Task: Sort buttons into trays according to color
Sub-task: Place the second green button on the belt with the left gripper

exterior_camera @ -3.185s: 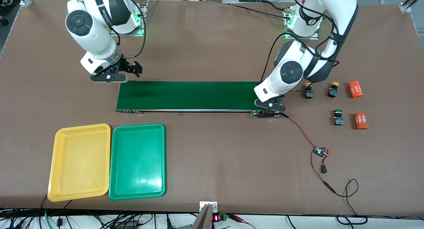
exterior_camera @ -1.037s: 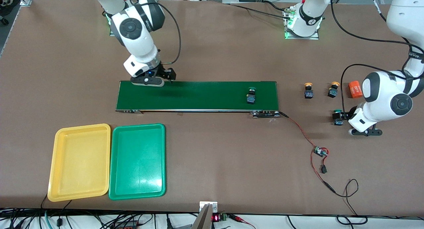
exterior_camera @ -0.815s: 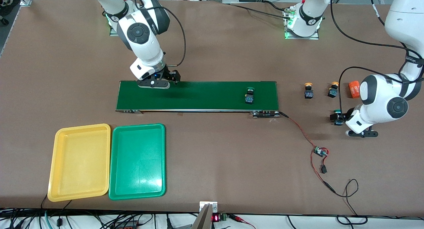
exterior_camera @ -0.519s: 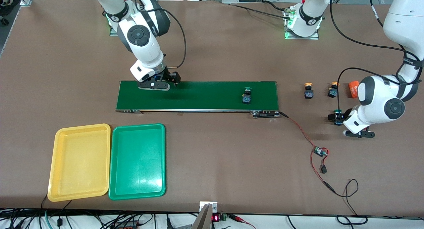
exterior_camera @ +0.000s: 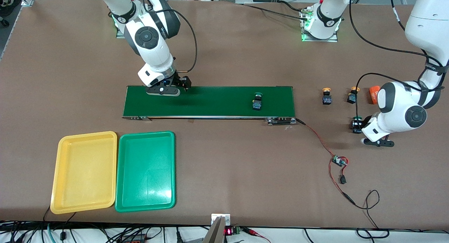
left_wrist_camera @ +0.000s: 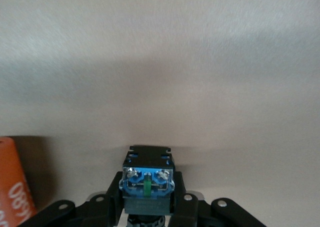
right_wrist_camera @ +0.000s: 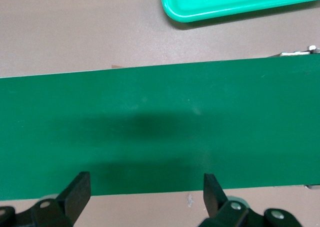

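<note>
Green button (left_wrist_camera: 147,183), cap hidden, is clamped in left gripper (left_wrist_camera: 147,207); right gripper (right_wrist_camera: 146,194) gapes empty.

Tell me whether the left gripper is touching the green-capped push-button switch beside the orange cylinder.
Touching. The left wrist view shows the left gripper with its black fingers pressed against both sides of the green-capped push-button switch, no gap showing.

You see the right gripper (right_wrist_camera: 145,194) with its two fingers spread wide apart over the dark-green conveyor belt (right_wrist_camera: 160,132), nothing between them. A corner of the green tray (right_wrist_camera: 235,2) lies on the brown table (right_wrist_camera: 75,32).
</note>
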`<state>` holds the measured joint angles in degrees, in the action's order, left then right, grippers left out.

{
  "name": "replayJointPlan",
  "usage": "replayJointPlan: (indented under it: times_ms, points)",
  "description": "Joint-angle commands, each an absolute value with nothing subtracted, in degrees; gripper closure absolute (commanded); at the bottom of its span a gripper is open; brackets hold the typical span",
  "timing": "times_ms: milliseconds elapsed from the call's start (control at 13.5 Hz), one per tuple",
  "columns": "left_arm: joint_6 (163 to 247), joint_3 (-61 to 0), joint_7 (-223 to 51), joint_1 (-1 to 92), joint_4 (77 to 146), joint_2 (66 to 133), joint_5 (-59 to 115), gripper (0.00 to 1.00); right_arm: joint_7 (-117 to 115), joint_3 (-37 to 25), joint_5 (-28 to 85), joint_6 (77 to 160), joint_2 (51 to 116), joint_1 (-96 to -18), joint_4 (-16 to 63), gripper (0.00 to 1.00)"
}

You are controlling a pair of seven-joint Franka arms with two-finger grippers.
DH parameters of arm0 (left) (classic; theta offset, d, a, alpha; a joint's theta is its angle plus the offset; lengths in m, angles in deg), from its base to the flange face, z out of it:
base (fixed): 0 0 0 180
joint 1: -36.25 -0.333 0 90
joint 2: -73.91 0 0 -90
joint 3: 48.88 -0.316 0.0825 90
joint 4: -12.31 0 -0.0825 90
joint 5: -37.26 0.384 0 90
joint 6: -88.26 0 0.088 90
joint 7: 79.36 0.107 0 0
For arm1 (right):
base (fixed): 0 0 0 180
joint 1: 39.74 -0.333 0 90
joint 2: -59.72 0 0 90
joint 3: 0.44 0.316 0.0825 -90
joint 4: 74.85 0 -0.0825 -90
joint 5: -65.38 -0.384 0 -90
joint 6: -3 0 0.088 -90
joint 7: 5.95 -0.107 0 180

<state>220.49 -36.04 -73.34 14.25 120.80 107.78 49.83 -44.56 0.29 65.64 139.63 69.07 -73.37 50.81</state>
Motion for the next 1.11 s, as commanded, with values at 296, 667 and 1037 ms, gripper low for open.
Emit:
replayJointPlan:
  times_ms: [296, 667, 1037]
  points:
    - [209.4, -24.5, -75.2, 19.9, 121.3, 94.5, 49.7, 0.98, -44.6, -0.4, 65.5, 129.8, 68.3, -72.4, 44.4, 0.0]
    - [207.5, -24.1, -95.0, 34.0, 122.6, 94.1, 44.3, 0.96, -44.4, -0.4, 65.5, 129.6, 68.3, -72.3, 44.4, 0.0]
    - [207.5, -24.0, -95.4, 38.2, 123.4, 96.8, 42.3, 0.89, -44.8, -0.4, 65.5, 130.1, 68.8, -72.4, 44.4, 0.0]
